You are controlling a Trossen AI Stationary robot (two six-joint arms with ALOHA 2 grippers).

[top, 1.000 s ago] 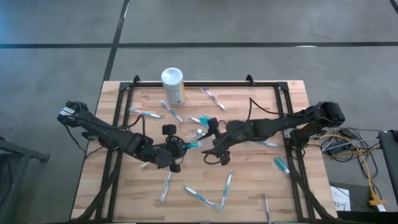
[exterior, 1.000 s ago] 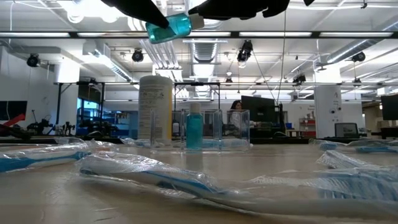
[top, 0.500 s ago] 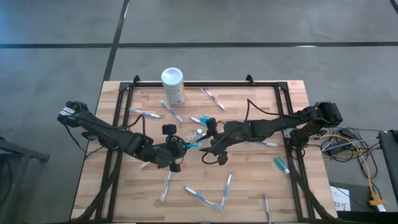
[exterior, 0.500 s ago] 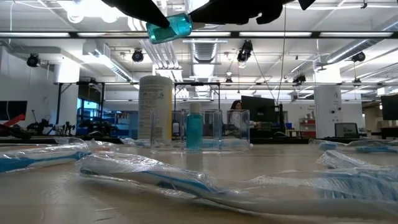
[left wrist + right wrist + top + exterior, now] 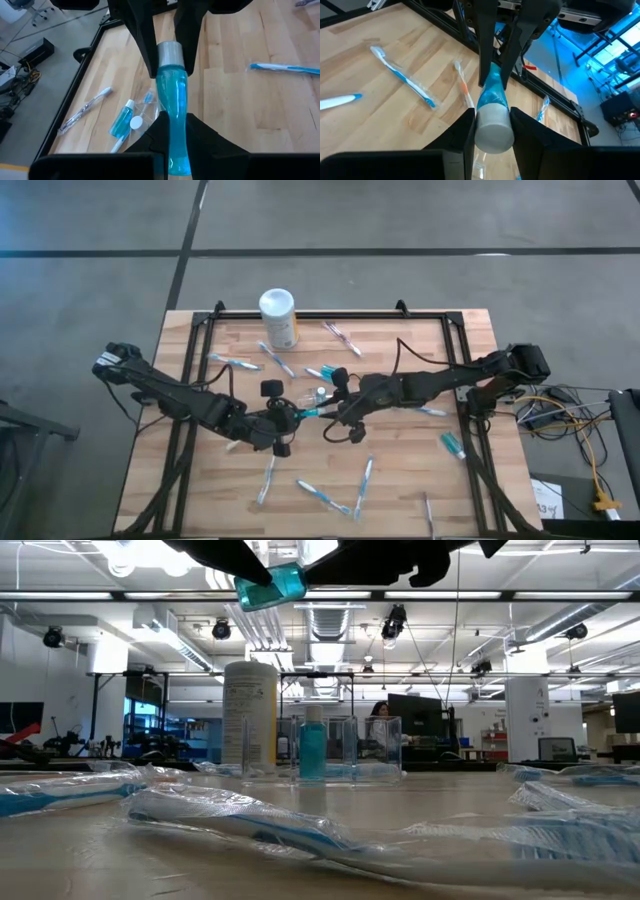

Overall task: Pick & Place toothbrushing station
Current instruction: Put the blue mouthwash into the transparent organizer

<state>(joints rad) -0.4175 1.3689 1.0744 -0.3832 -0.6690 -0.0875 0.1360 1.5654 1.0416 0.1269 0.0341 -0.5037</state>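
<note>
Teal bottle pinched by left pincer and right pincer, white canister print unreadable

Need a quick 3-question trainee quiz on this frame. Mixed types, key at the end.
1. True or false: the blue bottle is resting on the table.
2. Multiple choice: the left gripper holds the bottle's blue body. Where on the bottle does the right gripper close its fingers? A) the pale cap B) the base C) nowhere, it is parked at the table edge
3. Fill in: in the low view, the toothbrushing station stands on the table next to the taller white ____.

Key: 1 false, it is held in the air between both grippers; 2 A; 3 canister.
</note>
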